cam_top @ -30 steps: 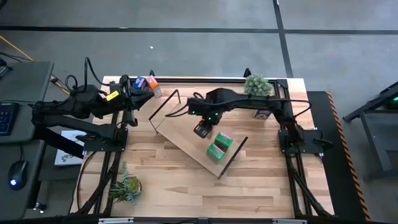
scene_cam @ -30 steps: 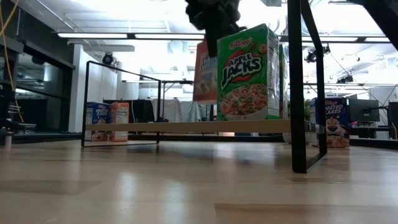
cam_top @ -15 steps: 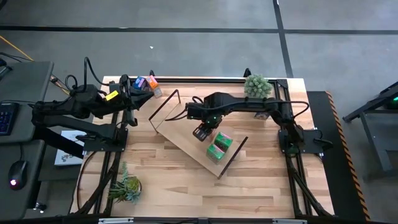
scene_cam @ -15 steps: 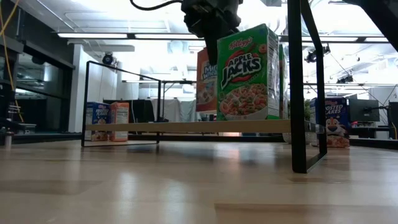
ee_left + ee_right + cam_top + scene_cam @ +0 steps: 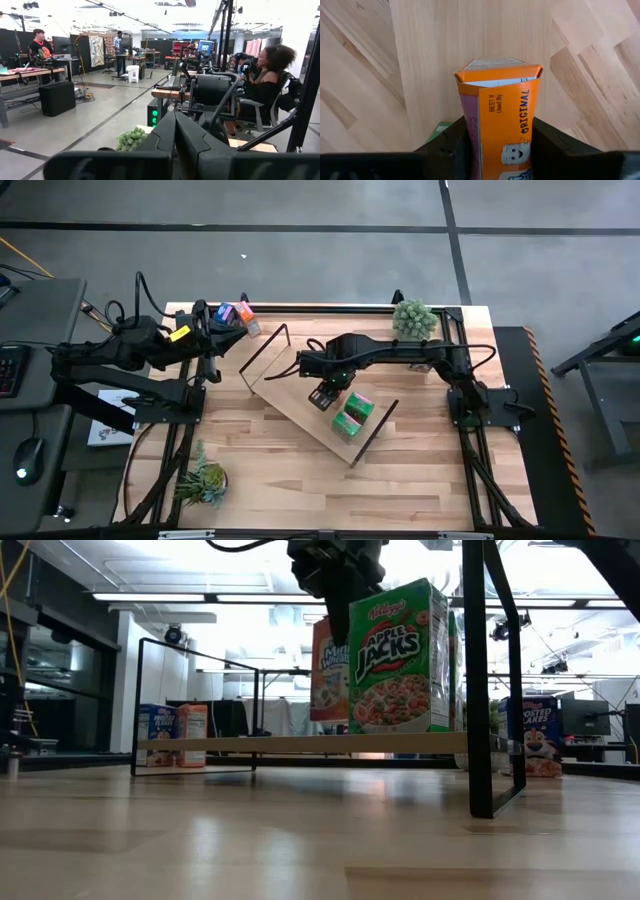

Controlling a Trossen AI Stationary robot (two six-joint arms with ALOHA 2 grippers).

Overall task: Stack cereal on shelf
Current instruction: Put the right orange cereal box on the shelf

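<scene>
Over the shelf [image 5: 300, 408] mid-length, beside the green Apple Jacks boxes [image 5: 352, 413], the right gripper [image 5: 321, 396] holds an orange cereal box [image 5: 501, 120] clamped upright between its jaws, base apparently just above the board; left gripper [image 5: 236, 332] waits at the worktop's far-left corner, jaws closed and empty.

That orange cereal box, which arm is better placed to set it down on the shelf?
The right arm. Its claw is shut on the orange cereal box directly above the shelf, beside the green boxes. The left claw waits at the table's back corner.
</scene>
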